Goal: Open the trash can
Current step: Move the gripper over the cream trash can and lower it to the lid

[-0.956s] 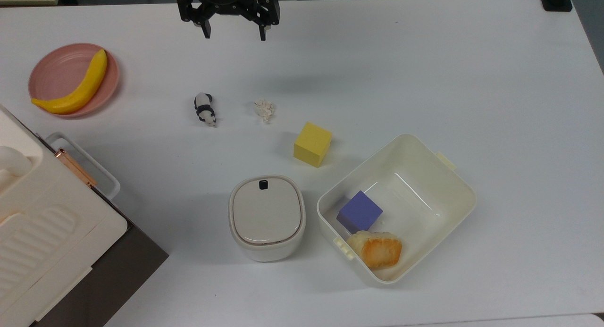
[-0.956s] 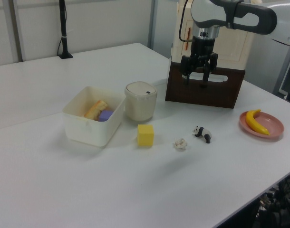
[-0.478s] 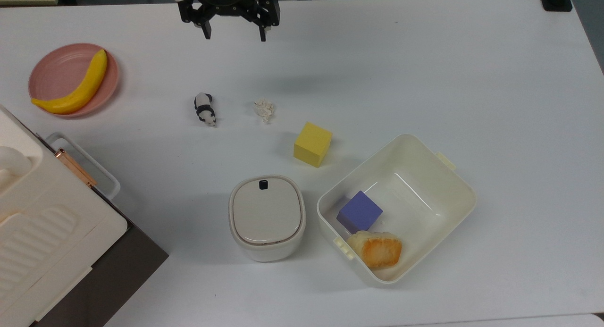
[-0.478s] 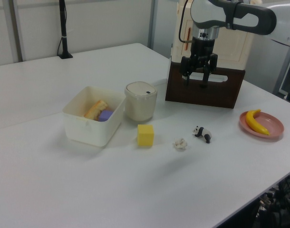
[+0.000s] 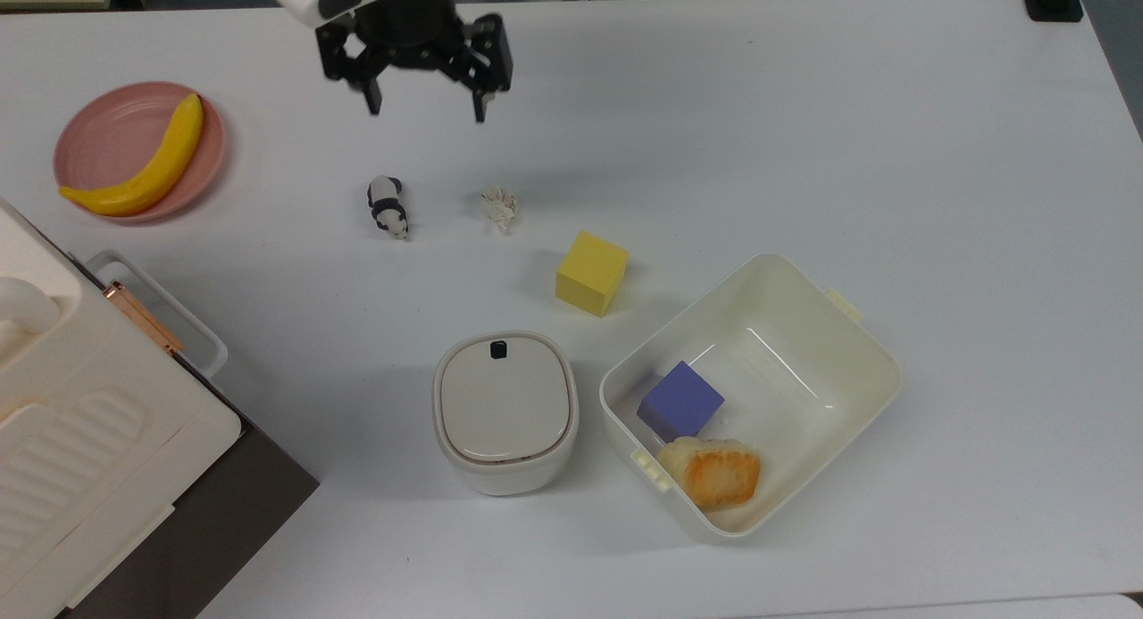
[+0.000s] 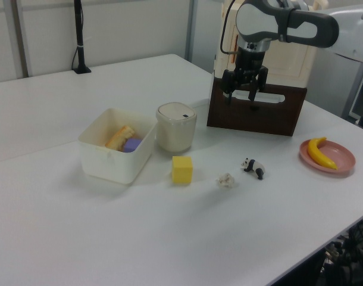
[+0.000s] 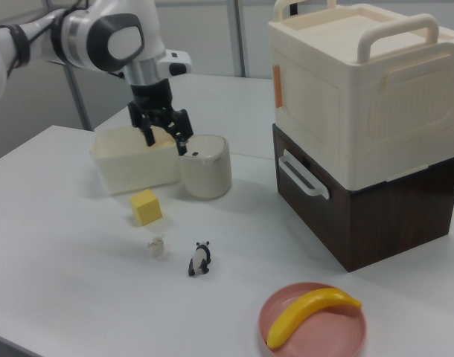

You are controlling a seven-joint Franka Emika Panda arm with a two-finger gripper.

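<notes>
Pressing the small black button (image 5: 498, 349) on the shut trash can (image 5: 505, 412) is needed; the gripper (image 5: 423, 108), fingers spread wide, should be brought straight above it.

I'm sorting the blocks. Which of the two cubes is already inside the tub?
The purple cube. It sits in the cream tub beside the bread, while the yellow cube stands out on the table, apart from the tub.

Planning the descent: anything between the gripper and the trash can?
In the top view, a panda and paper wad lie between gripper and trash can.
</notes>
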